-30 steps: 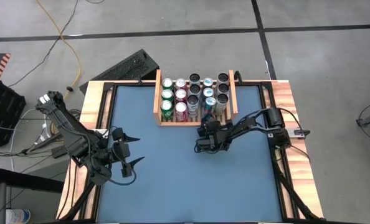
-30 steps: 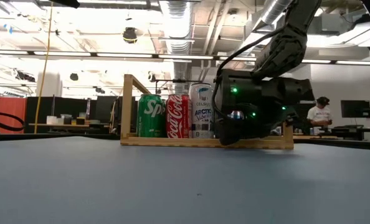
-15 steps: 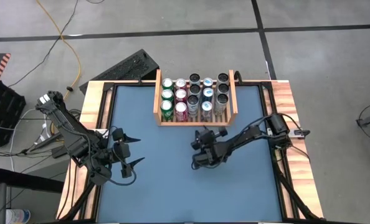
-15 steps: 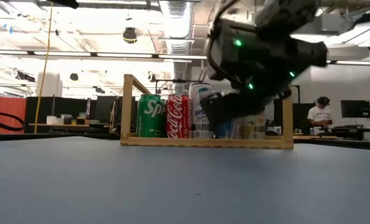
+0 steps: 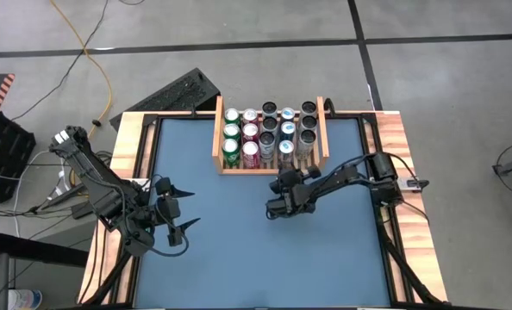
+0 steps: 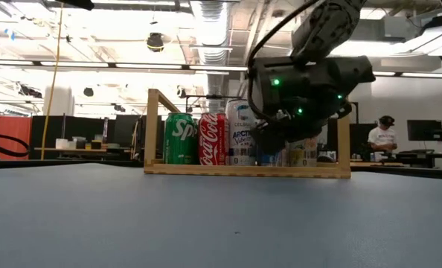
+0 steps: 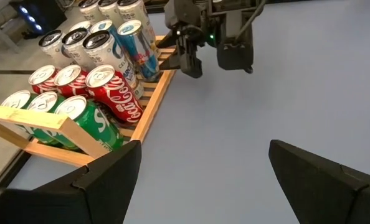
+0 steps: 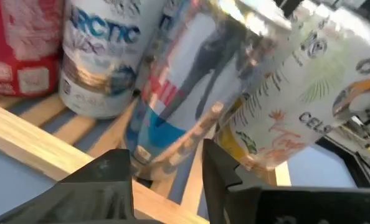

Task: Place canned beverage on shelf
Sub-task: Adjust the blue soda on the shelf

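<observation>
Shelf (image 5: 216, 138) sits at the far middle of the blue counter (image 5: 239, 250), w/ five columns of cans standing upright inside: green Sprite cans (image 7: 79, 115), red Coke cans (image 7: 107, 87), white Arctic can (image 6: 239, 134), blue/silver can (image 7: 135, 43) and a pale Celsius can (image 8: 303, 106) nearest the right wall. Every slot in the front row looks filled; no loose can shows on the counter.

Right pincer (image 5: 276, 207) hovers just in front of the shelf's front rail, off the counter, fingers pressed together and holding nothing. The right wrist view looks past the rail at the blue/silver can & Celsius can, very close.

Left pincer (image 5: 180, 207) waits near the left edge, fingers spread, empty, well apart from the shelf.

Judgement: the placing looks done, so the step in hand is prob. the right arm nudging the front can into place. To do it well:
- push straight in over the rail, not sideways, so the wrist doesn't clip the front cans
- lift before moving in, since the rail is low & easy to snag
- keep clear of the left arm's side.

Risk: pushing too hard on the tall slim cans, which tip easily.
</observation>
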Tool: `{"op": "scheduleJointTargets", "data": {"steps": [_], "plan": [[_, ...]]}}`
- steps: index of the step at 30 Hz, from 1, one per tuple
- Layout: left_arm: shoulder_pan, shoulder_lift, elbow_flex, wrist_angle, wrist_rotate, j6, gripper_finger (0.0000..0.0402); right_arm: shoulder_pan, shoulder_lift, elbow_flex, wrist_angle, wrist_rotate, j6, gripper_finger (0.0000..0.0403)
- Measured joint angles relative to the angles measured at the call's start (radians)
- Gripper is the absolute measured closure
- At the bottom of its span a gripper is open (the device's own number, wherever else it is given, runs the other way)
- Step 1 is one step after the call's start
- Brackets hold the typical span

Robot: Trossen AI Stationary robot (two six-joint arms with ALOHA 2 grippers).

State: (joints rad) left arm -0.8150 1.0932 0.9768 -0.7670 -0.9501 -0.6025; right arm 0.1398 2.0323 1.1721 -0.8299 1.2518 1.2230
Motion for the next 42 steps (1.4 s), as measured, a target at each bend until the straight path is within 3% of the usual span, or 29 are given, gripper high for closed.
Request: {"op": "scheduleJointTargets", "data": {"steps": [11,23,32,38,42], "plan": [[0.000,0.000,0.000,-0.001,-0.004,0.007,0.0060,0.029,0.001,-0.017,0.110,-0.021,-0.073,0.0403],[0.000,0.000,0.000,-0.003,-0.017,0.016,0.0060,-0.078,0.001,-0.017,0.109,-0.020,-0.148,0.0403],[0.000,0.000,0.000,-0.006,-0.017,0.016,0.0060,-0.091,0.001,-0.017,0.108,-0.032,-0.153,0.0403],[0.000,0.000,0.000,-0.006,-0.005,0.016,0.0060,-0.007,-0.012,0.009,0.102,0.001,-0.157,0.0403],[0.000,0.000,0.000,-0.005,-0.003,0.016,0.0060,0.057,-0.030,0.073,0.092,0.018,-0.252,0.0403]]}}
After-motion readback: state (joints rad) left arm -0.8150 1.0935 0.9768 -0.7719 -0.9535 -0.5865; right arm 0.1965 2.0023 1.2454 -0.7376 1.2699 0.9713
